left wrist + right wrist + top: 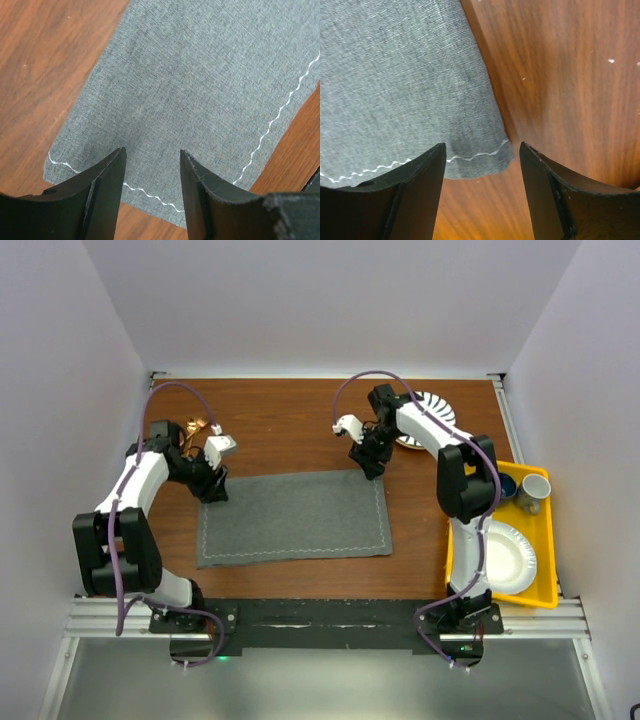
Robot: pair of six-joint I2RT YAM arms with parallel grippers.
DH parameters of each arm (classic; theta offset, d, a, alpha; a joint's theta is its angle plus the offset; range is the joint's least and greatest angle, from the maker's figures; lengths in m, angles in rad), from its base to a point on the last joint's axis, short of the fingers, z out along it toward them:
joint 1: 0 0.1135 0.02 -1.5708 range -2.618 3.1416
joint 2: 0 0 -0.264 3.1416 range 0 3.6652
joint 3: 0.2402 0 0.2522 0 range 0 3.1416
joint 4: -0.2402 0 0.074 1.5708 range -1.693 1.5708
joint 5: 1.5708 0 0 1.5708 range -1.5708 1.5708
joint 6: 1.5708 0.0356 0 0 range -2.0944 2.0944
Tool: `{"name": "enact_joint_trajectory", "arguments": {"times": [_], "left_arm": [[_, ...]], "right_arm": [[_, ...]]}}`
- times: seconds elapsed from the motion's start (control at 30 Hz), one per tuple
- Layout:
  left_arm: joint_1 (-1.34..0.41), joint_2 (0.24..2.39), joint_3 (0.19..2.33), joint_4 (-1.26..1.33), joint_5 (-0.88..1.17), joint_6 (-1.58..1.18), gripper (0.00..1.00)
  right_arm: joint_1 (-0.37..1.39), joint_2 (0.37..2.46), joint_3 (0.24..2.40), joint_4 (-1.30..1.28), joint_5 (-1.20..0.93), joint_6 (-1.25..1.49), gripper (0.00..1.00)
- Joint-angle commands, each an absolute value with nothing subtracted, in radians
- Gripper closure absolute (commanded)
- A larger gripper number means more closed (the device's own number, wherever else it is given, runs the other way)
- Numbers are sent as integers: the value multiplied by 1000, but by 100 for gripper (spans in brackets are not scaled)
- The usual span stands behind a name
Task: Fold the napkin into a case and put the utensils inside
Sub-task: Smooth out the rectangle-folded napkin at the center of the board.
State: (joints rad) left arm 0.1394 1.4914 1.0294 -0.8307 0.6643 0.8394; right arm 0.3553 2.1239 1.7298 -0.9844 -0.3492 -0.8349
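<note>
The dark grey napkin [290, 518] lies flat on the wooden table, its white wavy stitching showing along the edges. My left gripper [212, 490] hovers open over the napkin's far left corner; in the left wrist view the cloth [200, 75] lies under the gripper [152, 150], with nothing between its fingers. My right gripper [371, 468] stands open over the far right corner; in the right wrist view that corner [395, 75] lies between and below the gripper [482, 145], ungripped. The gold-copper utensils [200, 425] lie at the far left, partly hidden behind the left arm.
A striped plate [430, 412] sits at the far right, partly behind the right arm. A yellow tray [548, 540] at the right edge holds a white paper plate [510, 558], a mug [532, 490] and a blue bowl [506, 484].
</note>
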Motion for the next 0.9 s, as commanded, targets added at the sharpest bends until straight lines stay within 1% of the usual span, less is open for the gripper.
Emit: {"name": "enact_joint_trajectory", "arguments": {"times": [0.0,0.03,0.07,0.1,0.27,0.37,0.4,0.5,0.7,0.77,0.87], "left_arm": [[129,1448,1017,-842,667,893,48],[129,1448,1017,-844,666,894,48],[129,1447,1019,-848,666,897,48],[129,1448,1020,-848,666,900,48],[127,1453,1032,-856,661,911,49],[127,1454,1039,-865,670,922,49],[129,1454,1039,-868,676,933,50],[124,1453,1043,-917,695,991,51],[115,1442,1046,-922,686,1022,52],[106,1436,1045,-916,687,1031,52],[83,1437,1034,-907,689,1051,53]], "right_arm": [[359,2144,1789,-997,-359,-908,43],[359,2158,1790,-1003,-359,-917,48],[357,2166,1790,-1005,-359,-933,60],[356,2172,1792,-1009,-364,-939,64],[345,2215,1798,-1048,-377,-969,81],[327,2221,1805,-1051,-413,-957,97],[324,2226,1821,-1084,-423,-959,100],[316,2220,1827,-1211,-510,-988,100],[316,2108,1717,-1385,-658,-1011,100],[314,2120,1742,-1399,-666,-1003,100],[279,2202,1819,-1355,-640,-971,100]]}}
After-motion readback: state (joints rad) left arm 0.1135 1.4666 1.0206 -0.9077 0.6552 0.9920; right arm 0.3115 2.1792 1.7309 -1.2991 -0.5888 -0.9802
